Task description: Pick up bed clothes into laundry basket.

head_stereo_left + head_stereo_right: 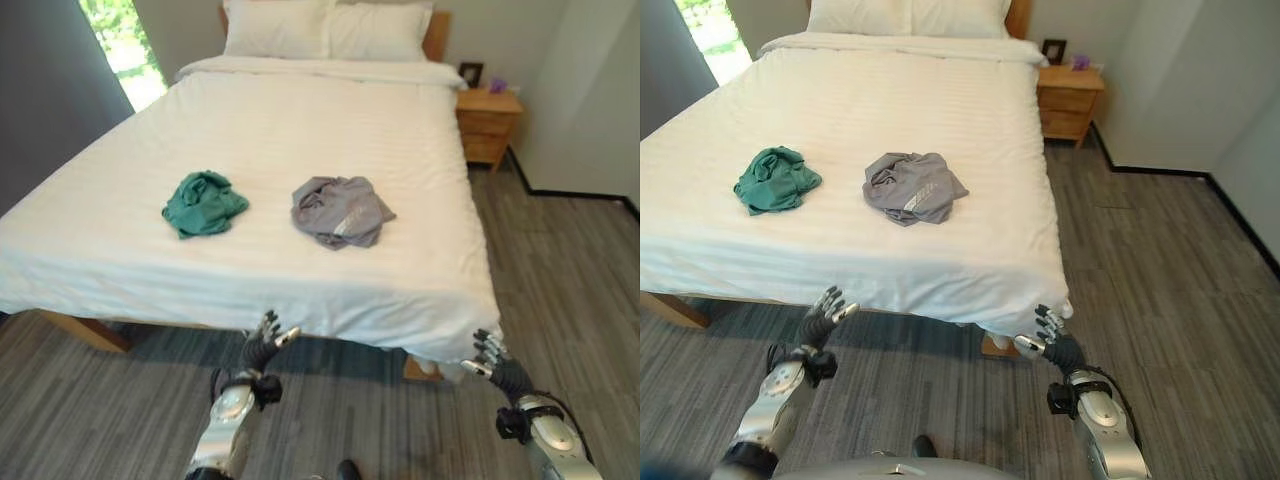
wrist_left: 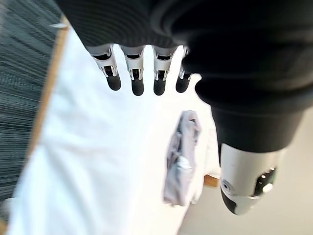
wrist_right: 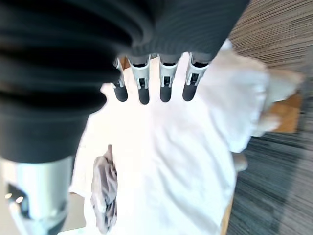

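Two crumpled garments lie on the white bed (image 1: 300, 130): a green one (image 1: 204, 203) left of the middle and a grey one (image 1: 340, 211) beside it to the right. The grey garment (image 2: 180, 164) also appears past my left hand's fingers (image 2: 137, 76) in the left wrist view. My left hand (image 1: 262, 346) hangs below the bed's near edge, open, holding nothing. My right hand (image 1: 496, 360) is low by the bed's near right corner, open and empty, its fingers (image 3: 166, 83) straight in the right wrist view, with the grey garment (image 3: 104, 193) beyond them.
Pillows (image 1: 325, 28) lie at the headboard. A wooden nightstand (image 1: 487, 124) stands at the bed's far right. Grey plank floor (image 1: 1160, 250) runs along the bed's right side and in front of it. A window (image 1: 120, 45) is at the far left.
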